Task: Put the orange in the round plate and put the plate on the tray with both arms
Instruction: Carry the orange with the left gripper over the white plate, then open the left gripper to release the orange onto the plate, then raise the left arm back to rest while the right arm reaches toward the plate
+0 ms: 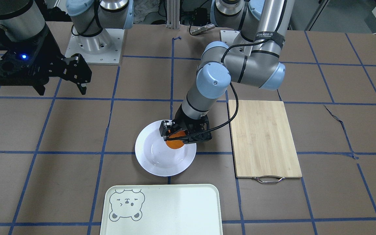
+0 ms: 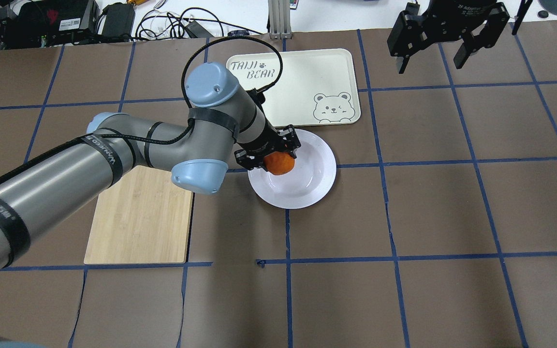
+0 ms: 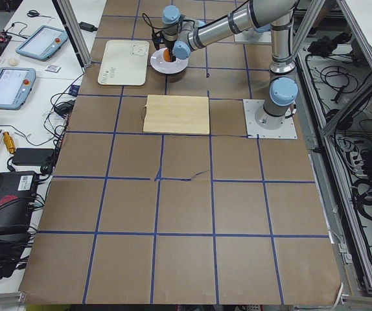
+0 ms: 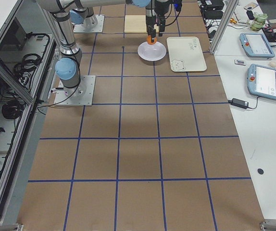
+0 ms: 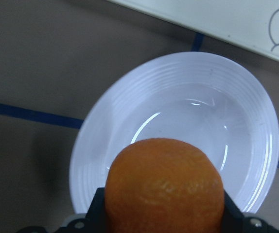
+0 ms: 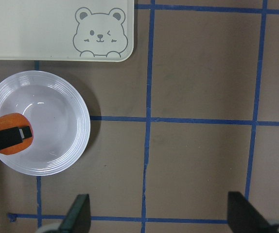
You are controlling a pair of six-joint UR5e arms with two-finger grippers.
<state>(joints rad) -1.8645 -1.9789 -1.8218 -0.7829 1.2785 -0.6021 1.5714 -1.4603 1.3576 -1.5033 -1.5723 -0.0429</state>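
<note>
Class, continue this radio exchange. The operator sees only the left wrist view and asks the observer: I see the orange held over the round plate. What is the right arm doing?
Observer: The right hand hangs open and empty, raised off to the round plate's side.
Operator: Is the tray free?
Observer: Yes, nothing lies on the tray.
Operator: Anything else nearby?
Observer: A bamboo cutting board lies flat beside the round plate, not touching it.
</note>
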